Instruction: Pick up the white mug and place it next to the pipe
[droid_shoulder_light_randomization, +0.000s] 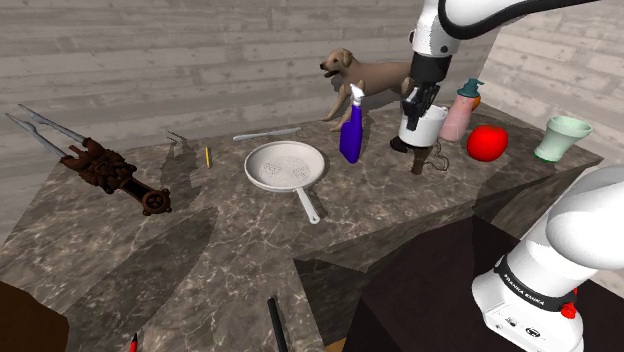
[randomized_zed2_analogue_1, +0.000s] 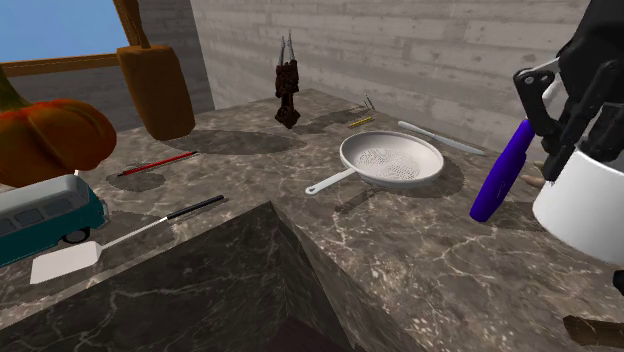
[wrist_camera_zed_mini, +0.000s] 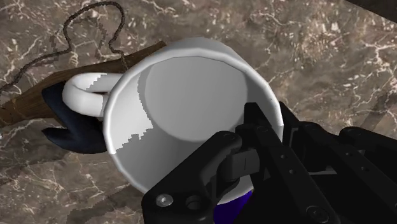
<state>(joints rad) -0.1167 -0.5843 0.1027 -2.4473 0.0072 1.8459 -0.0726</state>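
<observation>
Smooth round white mug (wrist_camera_zed_mini: 191, 108) in black tool (droid_shoulder_light_randomization: 420, 110), above veined marble counter (droid_shoulder_light_randomization: 250, 240)

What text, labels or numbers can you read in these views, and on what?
"FRANKA EMIKA": small black lettering on the white arm's base link, shoulder view.
Tiny marks lower on that base: too small to read.
No readable text on the white mug, blue spray bottle, pink bottle or toy bus.
</observation>
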